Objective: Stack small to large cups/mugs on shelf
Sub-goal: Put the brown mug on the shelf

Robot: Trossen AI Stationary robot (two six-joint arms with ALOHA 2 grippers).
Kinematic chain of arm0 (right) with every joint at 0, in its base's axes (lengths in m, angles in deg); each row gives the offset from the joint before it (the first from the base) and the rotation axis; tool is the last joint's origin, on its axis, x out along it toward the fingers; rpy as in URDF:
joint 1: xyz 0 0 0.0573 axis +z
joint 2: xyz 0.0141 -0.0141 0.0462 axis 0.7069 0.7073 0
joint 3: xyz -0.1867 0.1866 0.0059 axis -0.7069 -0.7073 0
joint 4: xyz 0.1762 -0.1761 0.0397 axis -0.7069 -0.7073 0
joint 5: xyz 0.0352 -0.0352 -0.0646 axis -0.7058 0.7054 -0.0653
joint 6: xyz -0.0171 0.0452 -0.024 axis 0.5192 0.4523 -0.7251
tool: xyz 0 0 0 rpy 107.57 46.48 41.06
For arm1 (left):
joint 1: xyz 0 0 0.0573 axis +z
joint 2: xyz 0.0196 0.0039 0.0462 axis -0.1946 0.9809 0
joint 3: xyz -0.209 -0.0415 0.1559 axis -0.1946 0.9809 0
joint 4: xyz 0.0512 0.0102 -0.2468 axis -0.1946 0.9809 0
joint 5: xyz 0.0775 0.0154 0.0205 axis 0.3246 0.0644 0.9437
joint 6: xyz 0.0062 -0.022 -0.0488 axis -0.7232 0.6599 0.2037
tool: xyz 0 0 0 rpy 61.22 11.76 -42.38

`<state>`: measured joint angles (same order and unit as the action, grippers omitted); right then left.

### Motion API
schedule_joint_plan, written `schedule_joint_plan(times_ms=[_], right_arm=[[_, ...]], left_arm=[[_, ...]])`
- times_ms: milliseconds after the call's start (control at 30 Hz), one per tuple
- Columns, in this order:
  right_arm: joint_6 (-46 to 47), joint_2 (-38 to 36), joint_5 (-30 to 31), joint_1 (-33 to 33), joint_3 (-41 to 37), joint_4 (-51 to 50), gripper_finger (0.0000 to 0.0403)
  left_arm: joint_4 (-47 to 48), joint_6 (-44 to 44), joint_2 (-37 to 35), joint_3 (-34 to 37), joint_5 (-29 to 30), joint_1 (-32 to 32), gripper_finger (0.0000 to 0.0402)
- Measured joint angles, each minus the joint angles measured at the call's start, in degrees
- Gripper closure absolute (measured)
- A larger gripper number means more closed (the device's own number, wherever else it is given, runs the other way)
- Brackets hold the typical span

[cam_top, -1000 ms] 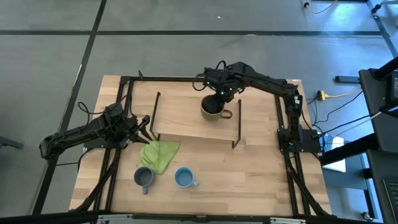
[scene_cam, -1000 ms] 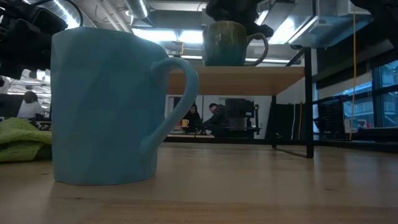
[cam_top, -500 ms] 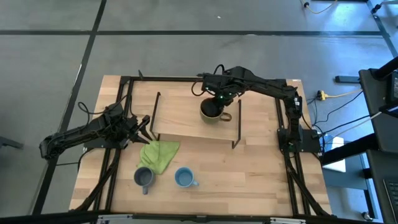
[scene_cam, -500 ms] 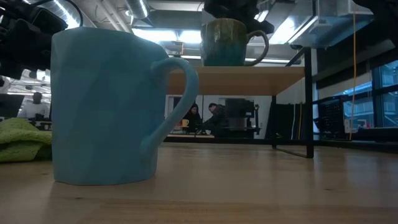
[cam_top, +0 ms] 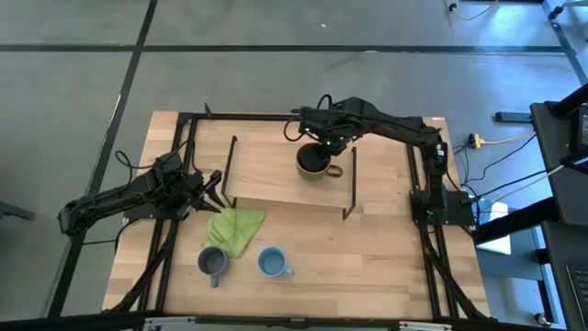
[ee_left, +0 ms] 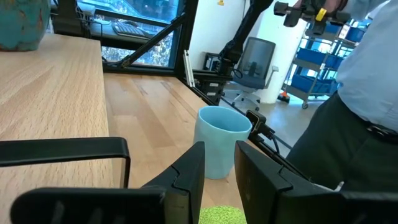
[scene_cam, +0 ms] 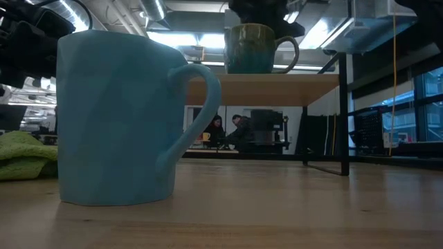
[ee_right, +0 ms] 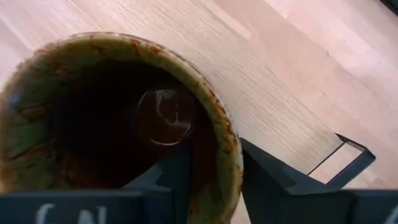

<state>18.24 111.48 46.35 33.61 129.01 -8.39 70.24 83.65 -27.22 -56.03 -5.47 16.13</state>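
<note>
- Landmark: low light-wood shelf board on thin black rod legs (cam_top: 276,175), standing on the far half of the larger light-wood tabletop with black frame (cam_top: 367,267).
- Olive-brown glazed mug w/ dark inside (cam_top: 313,162) stands upright on the shelf, toward its right end; handle points to the near right.
- Right gripper (cam_top: 323,145) is at the mug's far rim; in the right wrist view one finger is inside the cup and one outside, a narrow gap straddling the wall (ee_right: 211,155). Whether the pads press the wall: cannot tell.
- Left gripper (cam_top: 209,187) waits off the shelf's left end, near its near corner; fingers parted by a narrow gap, nothing between them.
- Crumpled lime-green cloth (cam_top: 234,227) lies on the tabletop just in front of the shelf, left part.
- Small grey-blue handled mug (cam_top: 212,263) and small bright light-blue handled mug (cam_top: 271,264) stand upright, apart, side by side, well in front of the shelf.
- Room: grey floor w/ dark lines around the table; low view shows ceiling lights and two seated persons (scene_cam: 228,131) far behind the shelf. Left wrist view shows windows, an office chair (ee_left: 255,59) and a person's torso (ee_left: 367,74) close by.
</note>
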Motion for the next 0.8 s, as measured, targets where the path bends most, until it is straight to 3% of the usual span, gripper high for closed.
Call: schedule_joint_plan(times_ms=[267,467,800], right_arm=[[0.0,-2.7,4.4,0.0,5.8,0.0,0.0275],[-2.3,-4.3,6.6,-0.1,5.3,-0.2,0.0274],[-7.2,-5.3,23.4,-0.4,5.3,-0.1,0.0274]], left_arm=[[0.0,0.0,0.0,0.0,0.0,0.0,0.0319],[0.0,0.0,0.0,0.0,0.0,0.0,0.0319],[0.0,0.0,0.0,0.0,0.0,0.0,0.0319]])
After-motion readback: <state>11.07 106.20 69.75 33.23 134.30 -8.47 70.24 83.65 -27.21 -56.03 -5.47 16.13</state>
